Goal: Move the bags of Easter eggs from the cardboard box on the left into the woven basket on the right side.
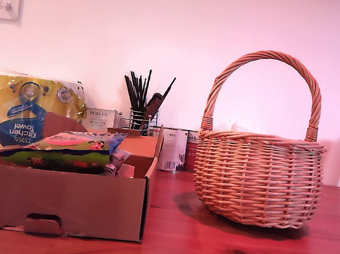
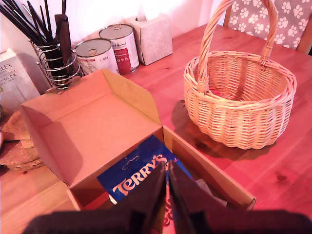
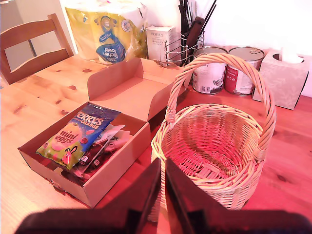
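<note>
Nothing moved yet: glossy egg bags, a green-pink-yellow (image 3: 67, 144) and dark blue Terry's (image 2: 138, 176) bag atop red-pink ones, all lie in the shallow brown cardboard box (image 1: 53, 202). Round tan wicker basket (image 3: 214, 161) looks empty. First gripper (image 2: 167, 187) and second gripper (image 3: 162, 187) jaws together, holding nothing.

Wooden table (image 1: 216, 252): cardboard box (image 1: 53, 202), woven basket (image 1: 257, 179), tins (image 1: 172, 149).

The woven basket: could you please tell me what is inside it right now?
The woven basket looks empty: my second wrist view shows only bare wicker floor. Its near wall hides a strip of the floor. The bags of Easter eggs lie in the cardboard box.
</note>
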`<state>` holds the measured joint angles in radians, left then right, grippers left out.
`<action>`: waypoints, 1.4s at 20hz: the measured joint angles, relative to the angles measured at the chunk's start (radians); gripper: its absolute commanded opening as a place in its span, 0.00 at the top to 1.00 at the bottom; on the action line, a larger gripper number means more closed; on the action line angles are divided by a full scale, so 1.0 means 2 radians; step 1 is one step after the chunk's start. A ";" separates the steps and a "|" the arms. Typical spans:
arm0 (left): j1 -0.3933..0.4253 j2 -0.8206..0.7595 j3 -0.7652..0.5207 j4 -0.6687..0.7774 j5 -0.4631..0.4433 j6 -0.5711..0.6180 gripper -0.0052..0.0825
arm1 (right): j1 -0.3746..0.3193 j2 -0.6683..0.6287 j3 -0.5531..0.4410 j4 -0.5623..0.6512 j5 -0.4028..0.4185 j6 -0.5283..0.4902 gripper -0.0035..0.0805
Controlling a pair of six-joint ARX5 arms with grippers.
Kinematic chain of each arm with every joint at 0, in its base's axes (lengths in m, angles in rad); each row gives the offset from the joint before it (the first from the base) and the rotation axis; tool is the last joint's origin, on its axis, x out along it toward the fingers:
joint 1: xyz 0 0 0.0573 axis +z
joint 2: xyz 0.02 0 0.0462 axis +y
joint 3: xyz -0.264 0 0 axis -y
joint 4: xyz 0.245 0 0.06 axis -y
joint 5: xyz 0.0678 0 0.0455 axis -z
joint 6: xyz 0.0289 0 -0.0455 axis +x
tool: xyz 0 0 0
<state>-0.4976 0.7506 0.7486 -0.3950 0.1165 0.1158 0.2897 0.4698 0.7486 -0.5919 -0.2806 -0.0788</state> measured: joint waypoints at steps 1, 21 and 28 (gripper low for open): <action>0.001 0.000 0.004 -0.017 -0.002 0.017 0.96 | 0.000 0.000 0.000 0.000 -0.005 0.000 0.97; 0.090 0.237 0.081 -0.131 0.096 -0.021 0.17 | 0.000 0.017 0.000 0.000 -0.040 -0.013 0.97; 0.090 0.337 0.143 -0.129 0.121 -0.126 0.17 | 0.000 0.017 0.000 0.000 -0.040 -0.013 0.97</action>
<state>-0.3180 1.4254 1.0355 -0.6529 0.3580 -0.1368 0.2897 0.5045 0.7486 -0.5922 -0.3611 -0.1051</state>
